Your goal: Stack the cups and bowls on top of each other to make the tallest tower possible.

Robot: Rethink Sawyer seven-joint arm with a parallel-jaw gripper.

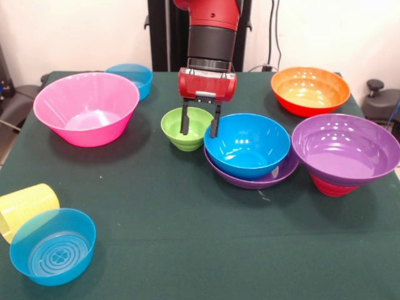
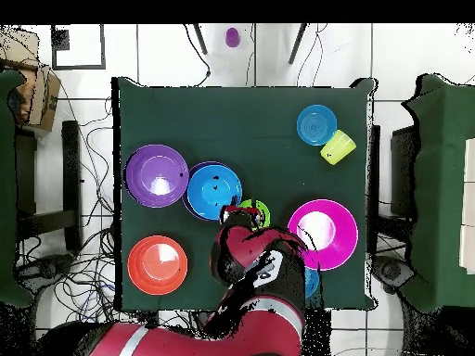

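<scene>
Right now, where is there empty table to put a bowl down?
The widest bare cloth lies along the front edge, between the clear blue bowl and the purple bowl. Another patch sits between the gripper and the orange bowl. It is crowded around the green bowl and blue bowl.

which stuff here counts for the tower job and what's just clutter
For the job:
pink bowl
green bowl
blue bowl in a purple bowl
purple bowl on red bowl
orange bowl
two clear blue bowls
yellow cup

Lying about:
cables on the floor
box
</scene>
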